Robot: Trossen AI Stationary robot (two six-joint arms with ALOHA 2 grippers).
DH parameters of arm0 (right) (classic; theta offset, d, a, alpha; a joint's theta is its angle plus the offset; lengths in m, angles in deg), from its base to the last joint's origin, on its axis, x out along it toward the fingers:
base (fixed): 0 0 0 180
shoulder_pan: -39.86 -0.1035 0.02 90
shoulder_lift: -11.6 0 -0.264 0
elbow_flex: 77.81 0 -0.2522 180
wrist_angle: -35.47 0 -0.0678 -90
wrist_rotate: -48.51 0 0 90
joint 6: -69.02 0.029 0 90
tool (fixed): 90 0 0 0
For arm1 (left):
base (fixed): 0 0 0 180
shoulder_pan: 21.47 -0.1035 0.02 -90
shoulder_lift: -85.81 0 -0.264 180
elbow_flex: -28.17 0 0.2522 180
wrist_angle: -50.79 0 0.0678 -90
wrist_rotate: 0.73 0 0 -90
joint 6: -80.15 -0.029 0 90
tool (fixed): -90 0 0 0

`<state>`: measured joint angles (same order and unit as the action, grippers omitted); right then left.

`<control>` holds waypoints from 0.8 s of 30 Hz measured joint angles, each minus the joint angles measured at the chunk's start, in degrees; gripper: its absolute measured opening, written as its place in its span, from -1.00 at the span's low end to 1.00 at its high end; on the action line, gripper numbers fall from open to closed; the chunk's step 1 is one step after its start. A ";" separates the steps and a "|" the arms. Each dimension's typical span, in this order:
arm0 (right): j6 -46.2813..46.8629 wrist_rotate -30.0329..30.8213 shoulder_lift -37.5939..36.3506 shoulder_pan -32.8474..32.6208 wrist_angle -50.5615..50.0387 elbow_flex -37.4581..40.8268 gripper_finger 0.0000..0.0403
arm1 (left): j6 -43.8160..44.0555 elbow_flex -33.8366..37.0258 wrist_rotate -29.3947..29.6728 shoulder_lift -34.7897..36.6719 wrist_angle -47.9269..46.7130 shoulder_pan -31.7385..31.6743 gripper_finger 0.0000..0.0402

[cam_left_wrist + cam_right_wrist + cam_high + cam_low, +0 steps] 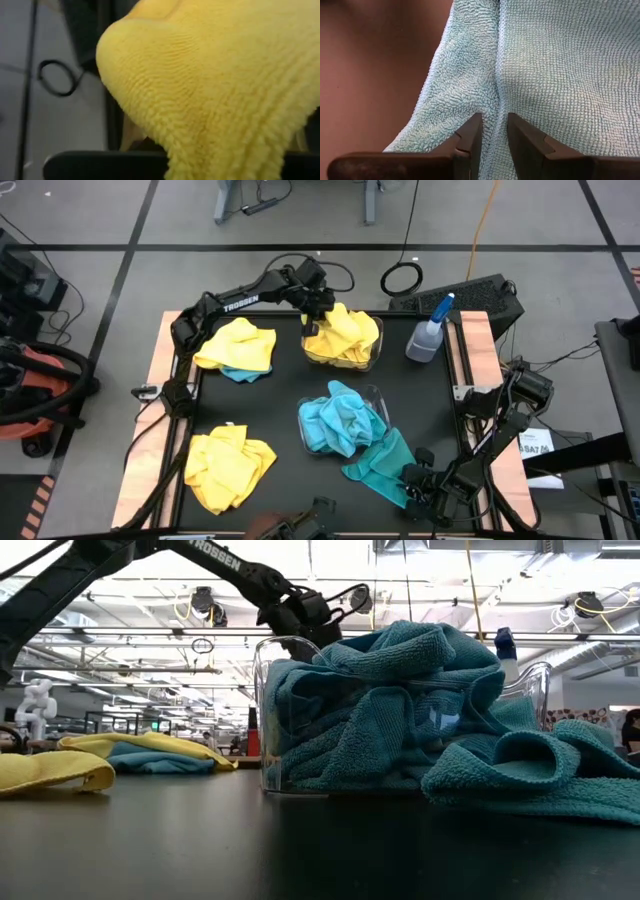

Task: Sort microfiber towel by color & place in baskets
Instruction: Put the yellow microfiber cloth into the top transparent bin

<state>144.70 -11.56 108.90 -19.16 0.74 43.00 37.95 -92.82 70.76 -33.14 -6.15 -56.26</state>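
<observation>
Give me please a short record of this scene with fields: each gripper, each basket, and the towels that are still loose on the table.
left gripper: shut on a yellow towel, above the far basket
right gripper: fingers pinch a fold of the turquoise towel lying beside the near basket
far basket: holds yellow towels
near basket: heaped with turquoise towels
loose towels: yellow-and-turquoise pile at far left; yellow pile at near left
other: spray bottle at far right

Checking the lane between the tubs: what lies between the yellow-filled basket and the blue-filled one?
In the high view, only bare black table separates the yellow basket from the blue basket; nothing lies there.
</observation>
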 joint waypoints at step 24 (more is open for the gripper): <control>1.58 0.24 -0.04 0.13 -0.05 0.00 -0.58 | -0.13 1.65 1.94 -10.60 0.51 4.13 -0.59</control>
<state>146.28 -11.32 108.85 -19.03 0.69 43.00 37.82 -91.17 72.70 -43.74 -5.64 -52.13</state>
